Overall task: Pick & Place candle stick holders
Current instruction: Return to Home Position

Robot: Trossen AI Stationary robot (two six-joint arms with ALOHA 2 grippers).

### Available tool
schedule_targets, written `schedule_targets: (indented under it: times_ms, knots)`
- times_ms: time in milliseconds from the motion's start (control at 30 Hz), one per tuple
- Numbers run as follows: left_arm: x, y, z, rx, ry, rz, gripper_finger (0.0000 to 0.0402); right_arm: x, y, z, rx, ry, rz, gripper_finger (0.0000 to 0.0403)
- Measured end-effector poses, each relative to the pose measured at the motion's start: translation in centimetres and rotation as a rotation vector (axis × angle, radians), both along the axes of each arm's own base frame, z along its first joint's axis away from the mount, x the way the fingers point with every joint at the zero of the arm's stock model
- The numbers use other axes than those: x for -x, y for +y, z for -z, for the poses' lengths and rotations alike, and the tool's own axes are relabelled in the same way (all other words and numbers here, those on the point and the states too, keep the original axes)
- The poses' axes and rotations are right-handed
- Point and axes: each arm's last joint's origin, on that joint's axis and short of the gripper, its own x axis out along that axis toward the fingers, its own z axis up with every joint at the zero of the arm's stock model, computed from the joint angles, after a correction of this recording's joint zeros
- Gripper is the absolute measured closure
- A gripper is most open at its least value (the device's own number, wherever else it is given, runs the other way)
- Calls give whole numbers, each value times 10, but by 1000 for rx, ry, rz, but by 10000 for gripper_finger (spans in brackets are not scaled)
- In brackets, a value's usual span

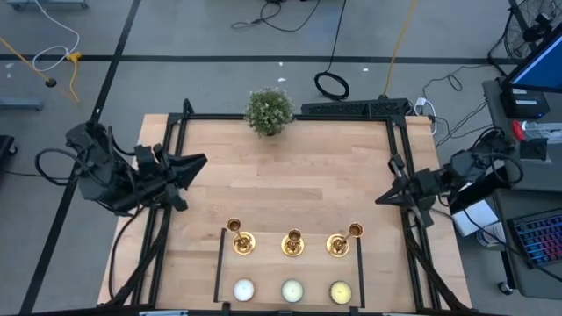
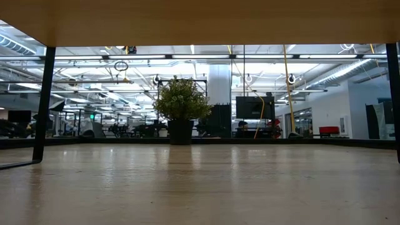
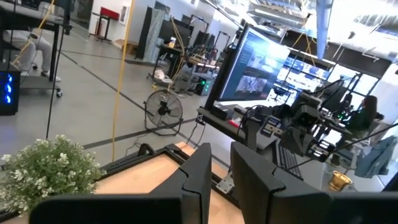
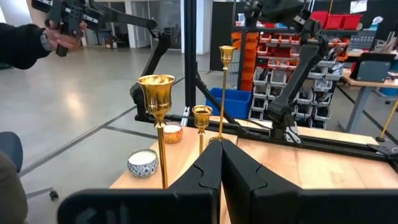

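Three gold candle stick holders stand upright on their round bases in a row near the table's front: left (image 1: 241,241), middle (image 1: 292,243), right (image 1: 341,243). They also show in the right wrist view (image 4: 157,93), (image 4: 202,115), (image 4: 227,56). One cup shows in the left wrist view (image 3: 339,180). My left gripper (image 1: 204,161) hovers at the table's left edge, its fingers (image 3: 199,171) a narrow gap apart, and it is empty. My right gripper (image 1: 379,199) hovers at the right edge, shut and empty (image 4: 221,149). Both are well away from the holders.
Three round tealight candles (image 1: 243,290), (image 1: 291,290), (image 1: 340,291) lie in front of the holders, between two black strips (image 1: 218,263), (image 1: 360,268). A potted plant (image 1: 269,111) stands at the far edge. A person's hand (image 4: 59,31) shows beyond the table.
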Motion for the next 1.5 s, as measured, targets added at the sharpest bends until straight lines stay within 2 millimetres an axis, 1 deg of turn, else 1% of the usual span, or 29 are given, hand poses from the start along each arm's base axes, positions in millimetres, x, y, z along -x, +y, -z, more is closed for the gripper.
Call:
schedule_targets:
  times_ms: [233, 433, 600, 700, 1000, 1167, 1333, 1500]
  knots:
    - [-5, -1, 2, -9, 7, 5, 337, 4, -2, 2, 11, 5, 2, 403]
    - [-5, -1, 3, -13, 12, 11, 337, 3, -5, 11, 71, 82, 92, 403]
    - [-5, -2, 10, 14, 31, 24, 337, 3, -5, 14, 48, 110, 102, 403]
    - [-5, -1, 15, 31, 43, 22, 337, 3, -5, 20, 38, 118, 101, 403]
    - [-7, -3, 30, 62, 52, -1, 337, -1, -2, 51, -15, 130, 100, 403]
    - [-9, -5, 38, 78, 50, -7, 337, -1, 0, 72, -73, 128, 40, 403]
    - [-11, -6, 47, 88, 52, -15, 337, 0, 1, 97, -132, 108, 1, 403]
    - [-11, -6, 49, 62, 72, -19, 337, -1, 0, 120, -174, 62, 4, 403]
